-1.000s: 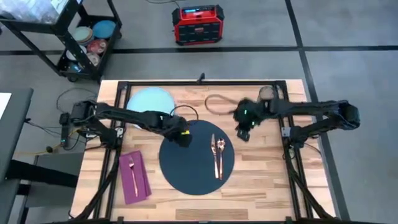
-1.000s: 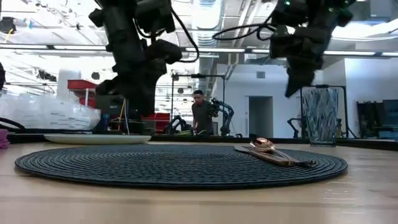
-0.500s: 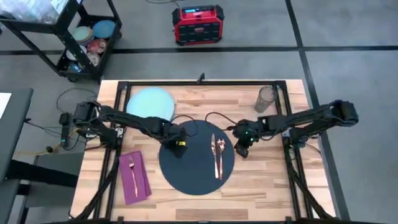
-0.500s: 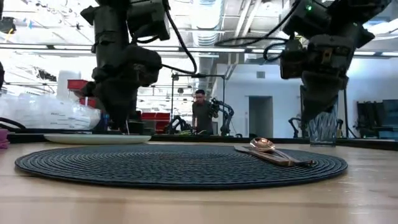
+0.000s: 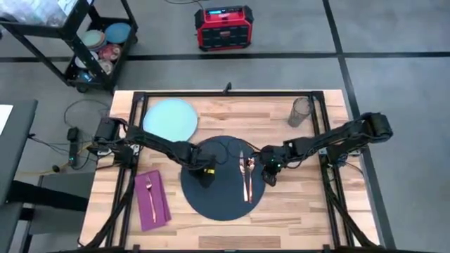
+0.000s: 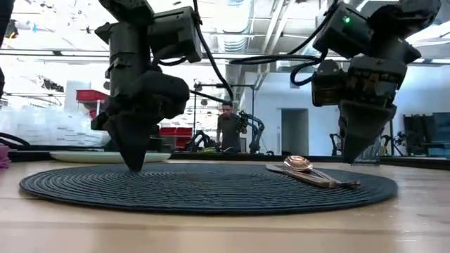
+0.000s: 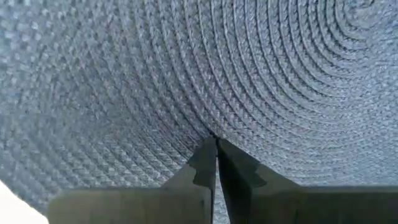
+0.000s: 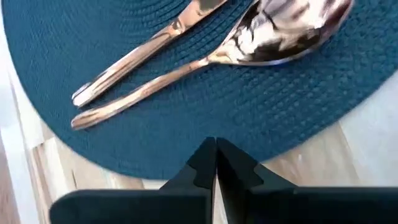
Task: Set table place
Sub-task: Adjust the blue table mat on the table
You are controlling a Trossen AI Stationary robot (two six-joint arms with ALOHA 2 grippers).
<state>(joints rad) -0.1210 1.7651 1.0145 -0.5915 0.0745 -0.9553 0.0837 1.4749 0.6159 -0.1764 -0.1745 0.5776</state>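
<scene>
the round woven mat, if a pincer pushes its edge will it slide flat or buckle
The dark woven mat lies thin and flat on the table, so it probably slides flat rather than buckling. Its coiled weave looks grippy. The spoon and knife resting on it would likely shift too.

Dark round woven mat (image 5: 223, 195): centre and near half bare, open to approach. Left gripper (image 5: 204, 173), fingers pressed together, tips on the mat's left part. Right gripper (image 5: 270, 177), likewise closed, blocks the mat's right edge. Copper-coloured knife and spoon (image 5: 247, 174) lie between the two. Light-wood tabletop (image 5: 295, 218): near-right area free.
</scene>
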